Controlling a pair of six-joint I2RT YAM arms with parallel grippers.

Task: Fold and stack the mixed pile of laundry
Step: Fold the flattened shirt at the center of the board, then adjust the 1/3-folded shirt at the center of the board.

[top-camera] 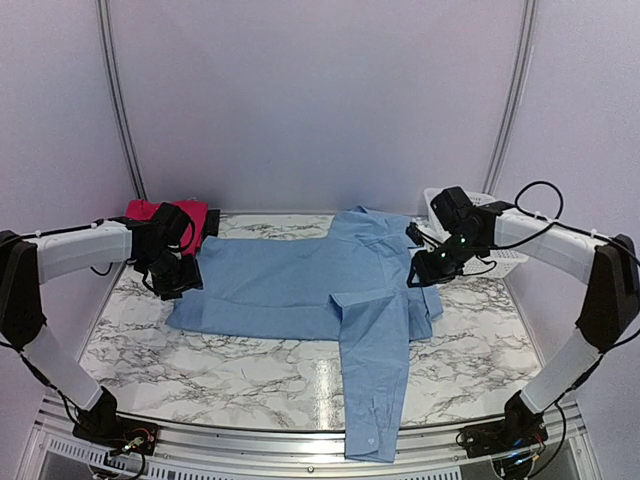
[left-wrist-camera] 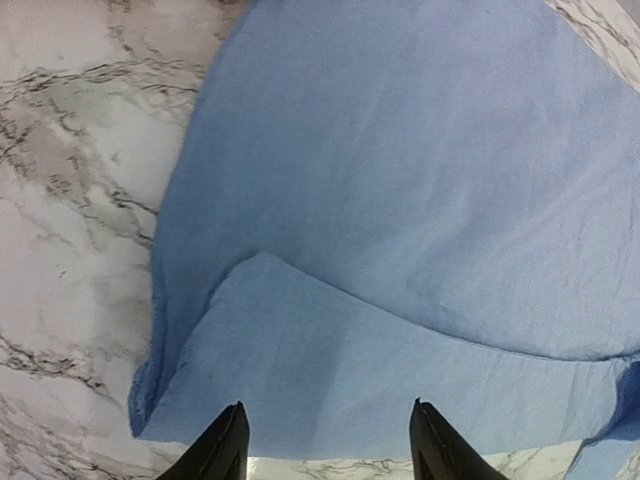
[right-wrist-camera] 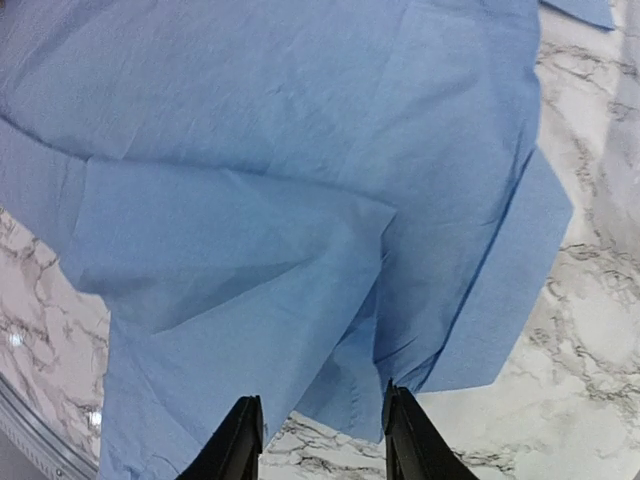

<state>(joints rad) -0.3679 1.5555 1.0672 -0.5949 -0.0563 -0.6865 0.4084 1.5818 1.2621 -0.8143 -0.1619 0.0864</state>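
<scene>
**Dangling sleeve is the worry**

Nearest, the long sleeve (top-camera: 375,400) of the blue shirt (top-camera: 290,280) reaches the worktop's (top-camera: 160,350) front rim and droops over it. I'd say its weight could drag the folded body askew. At the shirt's two ends the left hand (left-wrist-camera: 328,408) and right hand (right-wrist-camera: 318,405) hover, fingers apart, holding nothing. Bare marble flanks the sleeve, giving room to swing it. Behind the shirt's left end a pink T-shirt (top-camera: 145,210) crowds the left hand. Behind its right end, a basket (top-camera: 505,258) could snag the right hand.

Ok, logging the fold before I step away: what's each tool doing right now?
Left tool: open, holding nothing, over the light blue shirt.
Right tool: open, holding nothing, over the same shirt.
</scene>
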